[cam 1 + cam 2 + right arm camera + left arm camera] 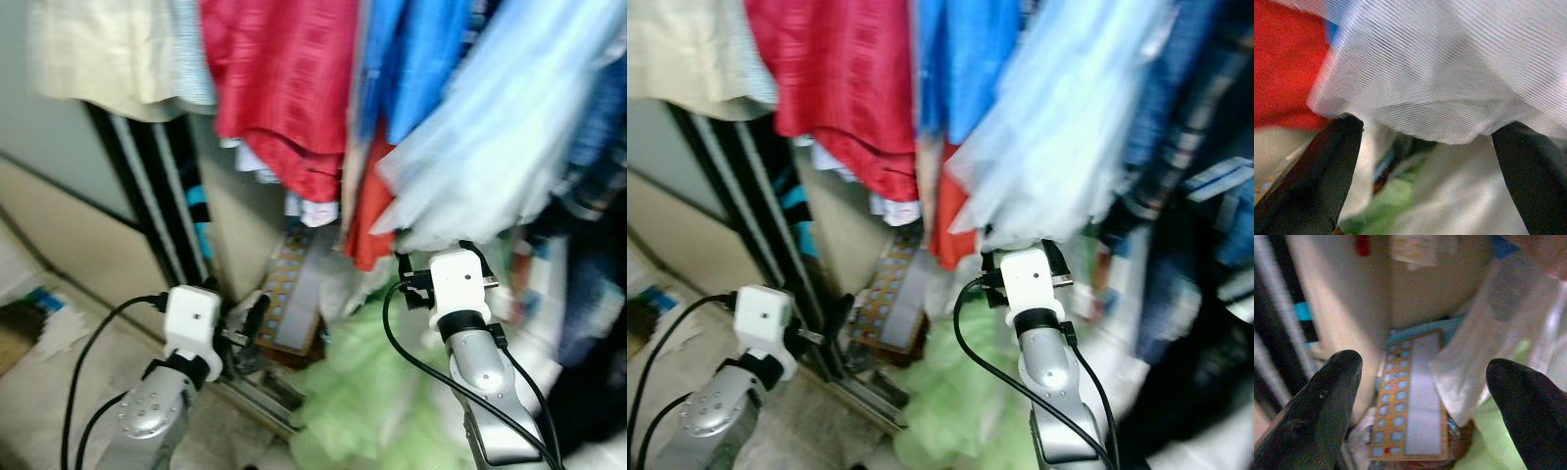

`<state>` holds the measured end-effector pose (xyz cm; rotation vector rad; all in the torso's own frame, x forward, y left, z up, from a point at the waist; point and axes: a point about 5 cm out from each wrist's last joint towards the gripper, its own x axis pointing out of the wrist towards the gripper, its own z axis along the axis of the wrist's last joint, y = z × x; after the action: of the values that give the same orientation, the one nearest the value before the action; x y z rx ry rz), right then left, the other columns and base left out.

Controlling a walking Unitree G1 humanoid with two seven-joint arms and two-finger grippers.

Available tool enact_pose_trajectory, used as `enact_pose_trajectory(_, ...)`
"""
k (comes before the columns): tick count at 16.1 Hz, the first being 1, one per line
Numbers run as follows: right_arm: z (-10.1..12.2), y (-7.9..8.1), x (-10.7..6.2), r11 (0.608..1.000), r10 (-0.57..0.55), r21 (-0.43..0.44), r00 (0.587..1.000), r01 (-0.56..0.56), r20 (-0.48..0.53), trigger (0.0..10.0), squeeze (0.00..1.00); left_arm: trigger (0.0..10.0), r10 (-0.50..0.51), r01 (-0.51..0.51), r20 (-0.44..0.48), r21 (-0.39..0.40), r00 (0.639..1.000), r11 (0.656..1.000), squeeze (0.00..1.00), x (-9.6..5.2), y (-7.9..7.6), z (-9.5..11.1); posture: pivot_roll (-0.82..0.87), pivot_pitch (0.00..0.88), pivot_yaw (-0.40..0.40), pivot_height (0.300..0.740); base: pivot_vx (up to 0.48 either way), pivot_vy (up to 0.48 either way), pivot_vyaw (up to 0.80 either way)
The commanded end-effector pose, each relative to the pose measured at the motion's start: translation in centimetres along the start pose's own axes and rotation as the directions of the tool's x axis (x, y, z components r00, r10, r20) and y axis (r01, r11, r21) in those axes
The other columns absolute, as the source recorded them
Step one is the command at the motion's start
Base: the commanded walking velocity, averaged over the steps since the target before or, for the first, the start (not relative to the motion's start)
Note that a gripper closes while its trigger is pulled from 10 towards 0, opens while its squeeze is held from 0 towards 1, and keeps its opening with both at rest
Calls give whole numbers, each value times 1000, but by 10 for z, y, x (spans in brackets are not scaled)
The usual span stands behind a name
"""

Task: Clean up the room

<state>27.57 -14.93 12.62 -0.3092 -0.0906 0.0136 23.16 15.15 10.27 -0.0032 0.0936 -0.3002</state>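
Clothes hang in an open wardrobe: a red garment [284, 88], a blue one [411, 59] and a pale blue sheer one [500, 147]. A light green cloth [372, 392] lies heaped on the wardrobe floor. My right gripper [1425, 161] is raised to the hem of the sheer garment [1449, 73]; it is open, and the hem hangs just beyond the fingertips. My left gripper [1422, 396] is low by the door frame, open and holding nothing. It points at a flat orange-edged board with blue patches [1410, 406] that leans inside the wardrobe.
A black and silver sliding-door frame [157, 186] stands at left, and its floor track [260, 392] runs in front of my left gripper. A cream garment [98, 49] hangs at top left. Dark clothes [588, 294] crowd the right side. A clear plastic bag [1498, 347] lies beside the board.
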Motion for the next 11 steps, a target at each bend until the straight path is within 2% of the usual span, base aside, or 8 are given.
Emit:
enact_pose_trajectory(1, 0, 0, 4, 1000, 3, 10, 1000, -3, -2, 10000, 0, 10000, 15, -15, 7, -17, 1000, 1000, 0, -3, 1, 0, 3, 58, -40, 740, 0, 0, 800)
enact_pose_trajectory(3, 0, 2, 4, 1000, 12, 6, 1000, -12, -3, 10000, 0, 10000, 51, -50, 31, -16, 998, 999, 0, -7, 0, 1, 8, 66, -43, 740, 0, 0, 800)
enact_pose_trajectory(5, 3, 1, 0, 1000, 22, 22, 1000, -22, -1, 10000, 0, 10000, 121, -122, 47, 31, 992, 992, 0, -12, 2, 6, 6, 75, -45, 740, 0, 0, 800)
enact_pose_trajectory(6, 4, 0, -5, 999, 30, 26, 1000, -30, -3, 10000, 0, 10000, 136, -139, 54, 51, 989, 989, 0, -15, 4, 7, 6, 74, -46, 740, 0, 0, 556)
enact_pose_trajectory(8, 7, -1, -27, 996, 74, 43, 997, -73, -19, 10000, 0, 10000, 199, -203, 59, 77, 978, 976, 0, -28, 11, 8, -1, 76, -41, 740, 0, 0, 447)
enact_pose_trajectory(10, 4, -9, -41, 996, 86, 41, 995, -85, -40, 10000, 0, 10000, 266, -270, 48, 97, 963, 958, 0, -43, 20, 4, -6, 83, -39, 740, 0, 0, 0)
enact_pose_trajectory(11, -2, -12, -43, 996, 83, 36, 995, -81, -60, 10000, 0, 10000, 280, -283, 42, 101, 959, 954, 0, -45, 22, 2, -7, 85, -40, 740, 0, 0, 0)
